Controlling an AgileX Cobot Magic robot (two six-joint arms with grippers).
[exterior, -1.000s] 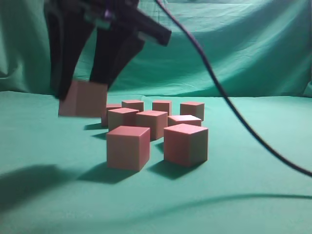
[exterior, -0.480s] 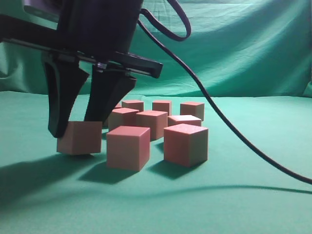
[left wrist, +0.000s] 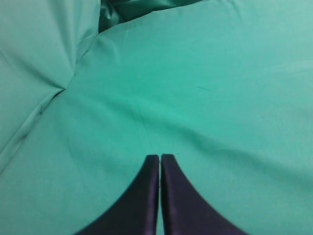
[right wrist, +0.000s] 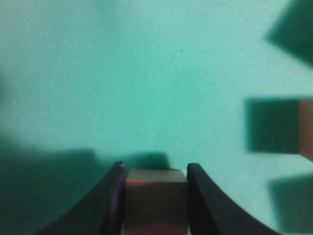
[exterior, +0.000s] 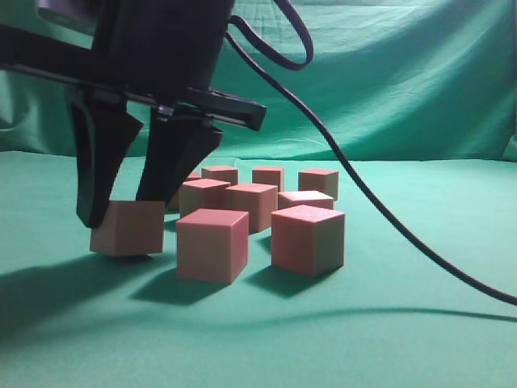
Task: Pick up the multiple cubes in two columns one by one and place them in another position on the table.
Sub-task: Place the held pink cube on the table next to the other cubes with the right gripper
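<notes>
My right gripper (exterior: 125, 212) has reached across to the left of the exterior view. It is shut on a pinkish-red cube (exterior: 128, 230), held at or just above the table (exterior: 420, 323), left of the front cube (exterior: 212, 244). In the right wrist view the cube (right wrist: 156, 200) fills the gap between the jaws (right wrist: 156, 171). Several more cubes stand in a cluster, among them a front right one (exterior: 308, 239) and ones behind (exterior: 251, 205). My left gripper (left wrist: 160, 156) is shut and empty over bare cloth, with no cubes in its view.
A black cable (exterior: 388, 222) runs from the right arm down to the right across the table. The wrinkled green backdrop (exterior: 404, 81) hangs behind. Another cube (right wrist: 307, 128) shows at the right edge of the right wrist view. Bare cloth lies left of and in front of the cluster.
My right gripper came down almost straight with the cube, from above the front left of the cluster to table level. In the last half second it barely moved.
</notes>
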